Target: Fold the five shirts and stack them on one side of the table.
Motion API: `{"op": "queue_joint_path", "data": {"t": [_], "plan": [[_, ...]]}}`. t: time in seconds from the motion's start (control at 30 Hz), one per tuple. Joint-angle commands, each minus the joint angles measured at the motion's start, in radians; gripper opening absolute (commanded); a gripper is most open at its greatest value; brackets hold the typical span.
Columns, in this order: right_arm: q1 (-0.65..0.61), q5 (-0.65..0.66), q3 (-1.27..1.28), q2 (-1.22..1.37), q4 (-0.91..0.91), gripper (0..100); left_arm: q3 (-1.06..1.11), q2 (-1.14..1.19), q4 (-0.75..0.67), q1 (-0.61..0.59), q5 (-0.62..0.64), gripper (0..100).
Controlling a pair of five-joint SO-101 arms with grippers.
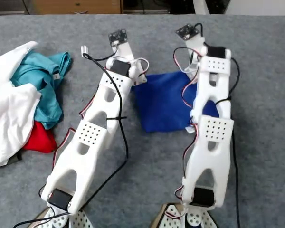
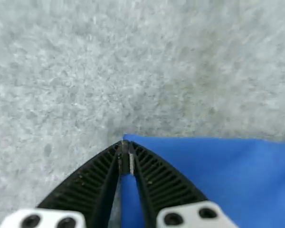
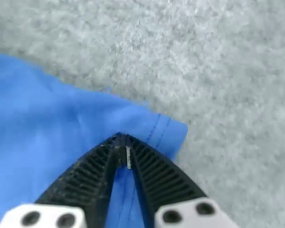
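Blue cloth (image 1: 164, 104) trails toward the robot's side of the counter (image 1: 261, 71) from its far corners, one pinched in the left tool (image 2: 126, 153), one in the right tool (image 3: 122, 146).

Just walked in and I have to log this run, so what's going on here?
Two arms hold a blue cloth in the middle of the grey table. The left gripper has its jaws shut on one corner, the right gripper on another. A white shirt, a teal shirt and a red shirt lie in a loose heap at the table's edge, not yet folded.
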Motion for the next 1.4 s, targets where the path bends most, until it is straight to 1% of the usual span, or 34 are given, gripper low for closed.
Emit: {"op": "queue_joint_path", "data": {"t": [0.0,0.13,0.23,0.43,0.53,0.7,0.77,0.93,1.03,1.17,1.37], "plan": [[0.036,-0.011,-0.050,0.030,-0.084,0.5,-0.046,0.001,-0.044,0.011,0.005,2],[0.038,-0.011,-0.058,0.031,-0.092,0.5,-0.046,-0.008,-0.046,0.009,0.005,2],[0.033,-0.011,-0.102,0.013,-0.038,0.5,-0.046,-0.010,-0.046,0.008,0.005,2],[0.035,-0.009,-0.306,-0.004,0.175,0.5,-0.048,-0.018,-0.046,0.006,0.005,2],[0.036,-0.008,-0.423,-0.001,0.276,0.5,-0.046,-0.087,-0.037,0.002,-0.002,2],[0.038,-0.002,-0.619,-0.004,0.425,0.5,-0.044,-0.176,-0.017,-0.041,-0.003,2],[0.039,-0.002,-0.651,-0.015,0.465,0.5,-0.046,-0.205,0.021,-0.064,-0.029,2],[0.044,-0.014,-0.578,-0.108,0.482,0.5,-0.046,-0.329,0.253,-0.095,-0.193,2],[0.053,-0.083,-0.527,-0.193,0.482,0.5,-0.046,-0.375,0.361,-0.098,-0.250,2],[0.054,-0.107,-0.377,-0.335,0.482,0.5,-0.041,-0.435,0.362,-0.114,-0.302,2],[0.062,-0.104,-0.013,-0.601,0.479,0.5,-0.012,-0.579,0.365,-0.121,-0.302,2]]}}
